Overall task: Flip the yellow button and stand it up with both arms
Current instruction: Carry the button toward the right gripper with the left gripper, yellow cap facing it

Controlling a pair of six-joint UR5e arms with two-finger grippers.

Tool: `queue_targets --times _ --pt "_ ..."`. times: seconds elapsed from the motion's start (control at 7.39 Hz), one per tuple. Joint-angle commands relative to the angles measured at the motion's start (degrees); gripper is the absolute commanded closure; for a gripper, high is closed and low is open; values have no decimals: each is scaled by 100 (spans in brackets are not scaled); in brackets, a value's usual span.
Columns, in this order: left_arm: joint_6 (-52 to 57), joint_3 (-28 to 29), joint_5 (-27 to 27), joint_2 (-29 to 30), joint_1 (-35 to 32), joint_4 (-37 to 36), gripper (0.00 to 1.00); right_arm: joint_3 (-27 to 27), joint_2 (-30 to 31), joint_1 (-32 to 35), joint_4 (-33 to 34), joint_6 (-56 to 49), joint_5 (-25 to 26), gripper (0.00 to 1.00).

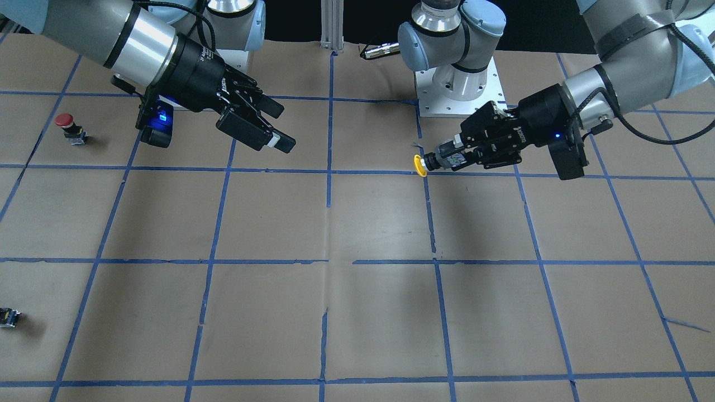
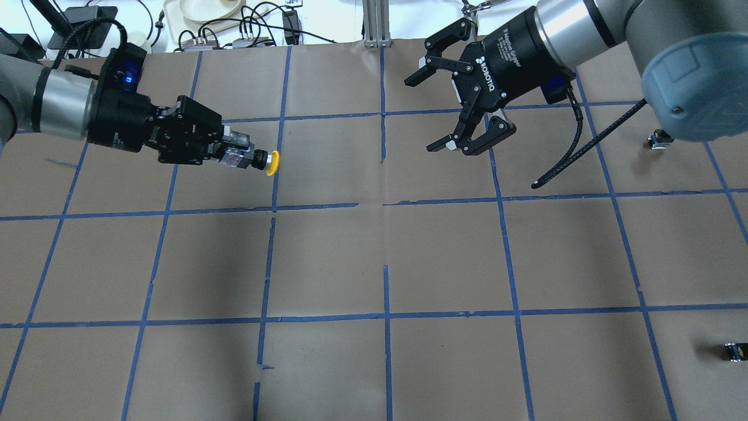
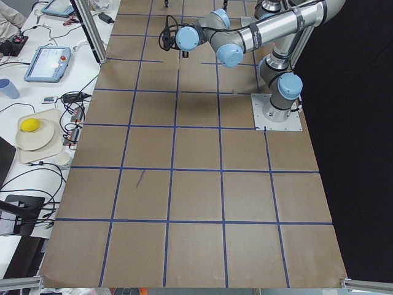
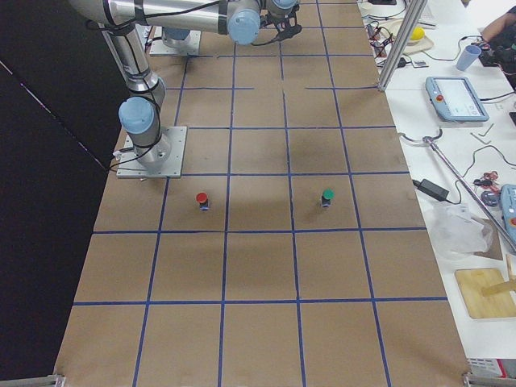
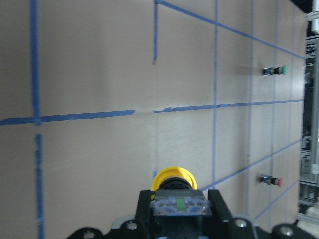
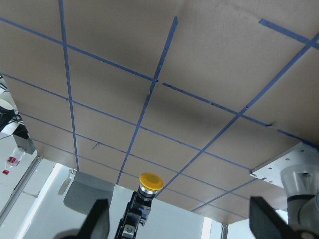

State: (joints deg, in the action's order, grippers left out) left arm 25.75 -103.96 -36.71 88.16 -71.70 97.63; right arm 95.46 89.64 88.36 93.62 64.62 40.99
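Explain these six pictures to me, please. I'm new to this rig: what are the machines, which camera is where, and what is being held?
These are two jointed robot arms, the left arm and the right arm, working over a table covered in brown paper with a blue tape grid. The overhead picture looks from behind the robot. The front-facing one looks back at it, so the sides are mirrored. Two side pictures look along the table from its ends, and two come from cameras on the wrists.

The left gripper is shut on the yellow button, holding it in the air on its side with the cap pointing toward the right gripper, which is open and empty.

On the table are a red button and a green button.
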Motion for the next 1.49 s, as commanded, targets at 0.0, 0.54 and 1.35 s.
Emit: queue_targets --times 0.0,0.54,1.35 --pt "-928 -18 1031 -132 -519 11 98 25 36 14 -28 321 -572 0" --pt "-1072 -107 2483 -246 -678 45 97 174 115 102 -36 499 -883 0" --pt "-1213 -221 2818 -229 -696 -8 97 104 45 199 455 772 -1542 0"
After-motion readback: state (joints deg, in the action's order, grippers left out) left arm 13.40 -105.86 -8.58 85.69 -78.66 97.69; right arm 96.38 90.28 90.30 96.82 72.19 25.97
